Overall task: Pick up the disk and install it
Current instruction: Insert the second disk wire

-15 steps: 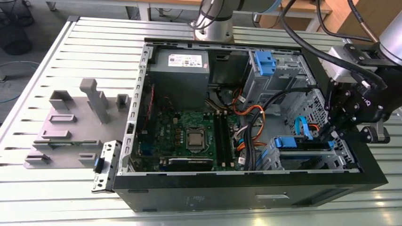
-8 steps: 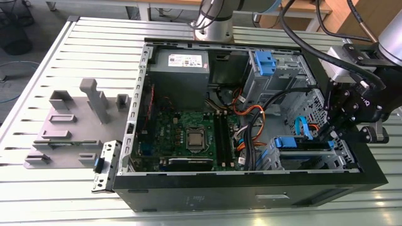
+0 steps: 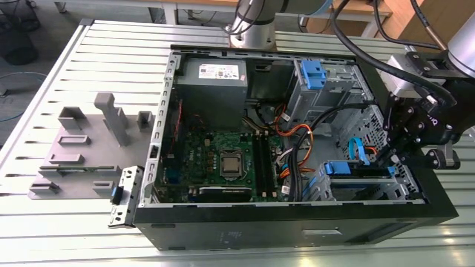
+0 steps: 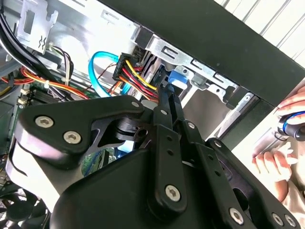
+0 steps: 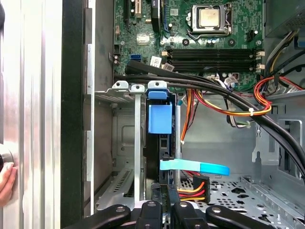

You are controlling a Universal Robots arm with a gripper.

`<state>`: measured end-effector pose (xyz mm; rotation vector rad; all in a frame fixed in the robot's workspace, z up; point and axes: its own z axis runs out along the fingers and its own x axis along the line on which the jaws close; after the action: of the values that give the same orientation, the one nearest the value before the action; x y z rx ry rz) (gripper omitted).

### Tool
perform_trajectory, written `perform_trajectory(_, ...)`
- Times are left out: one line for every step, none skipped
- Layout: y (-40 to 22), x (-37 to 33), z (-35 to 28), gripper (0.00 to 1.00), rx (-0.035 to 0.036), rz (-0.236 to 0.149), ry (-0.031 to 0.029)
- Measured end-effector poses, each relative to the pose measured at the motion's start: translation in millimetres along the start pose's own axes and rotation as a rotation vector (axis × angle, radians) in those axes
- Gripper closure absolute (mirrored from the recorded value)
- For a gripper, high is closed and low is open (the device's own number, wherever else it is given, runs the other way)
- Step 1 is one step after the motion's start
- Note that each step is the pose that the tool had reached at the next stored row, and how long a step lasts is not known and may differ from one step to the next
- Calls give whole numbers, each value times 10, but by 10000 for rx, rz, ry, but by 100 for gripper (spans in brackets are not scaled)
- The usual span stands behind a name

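Note:
The disk [image 3: 343,168] sits in its blue carrier inside the drive bay at the front corner of the open computer case [image 3: 297,233], toward the exterior view's right. In the first wrist view the disk [image 5: 159,119] stands edge-on in the bay slot, with a blue data cable [image 5: 200,167] and a red-yellow-black power plug [image 5: 193,188] at its rear end. My gripper [image 3: 397,164] hangs over that end of the bay. Its fingers [image 4: 164,102] lie close together, tips right at the disk's rear edge by the power plug. The gripper [image 5: 164,193] looks shut with nothing held.
Black cable bundles [image 5: 205,86] and orange wires cross the case above the bay. The motherboard [image 3: 222,161], grey power supply [image 3: 211,78] and an upper drive cage with a blue bracket [image 3: 312,75] fill the case. A grey fixture [image 3: 89,144] stands on the slatted table. A person's hand [image 4: 286,138] rests outside the case wall.

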<state>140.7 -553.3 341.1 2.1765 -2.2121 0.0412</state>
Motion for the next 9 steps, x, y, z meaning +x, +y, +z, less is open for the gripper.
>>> perform_trajectory(-7,0,1,84,-1,1,-1)
perform_trajectory(-10,0,0,84,-1,1,0)
perform_trajectory(-10,0,1,84,-1,1,-1)
perform_trajectory(-10,0,0,84,-1,2,-1)
perform_trajectory(-10,0,0,84,-1,2,-1)
perform_trajectory(-11,0,1,84,-1,0,-1)
perform_trajectory(-11,0,1,83,-1,1,-1)
perform_trajectory(-12,0,1,83,-1,0,-1)
perform_trajectory(-12,0,1,76,0,0,-1)
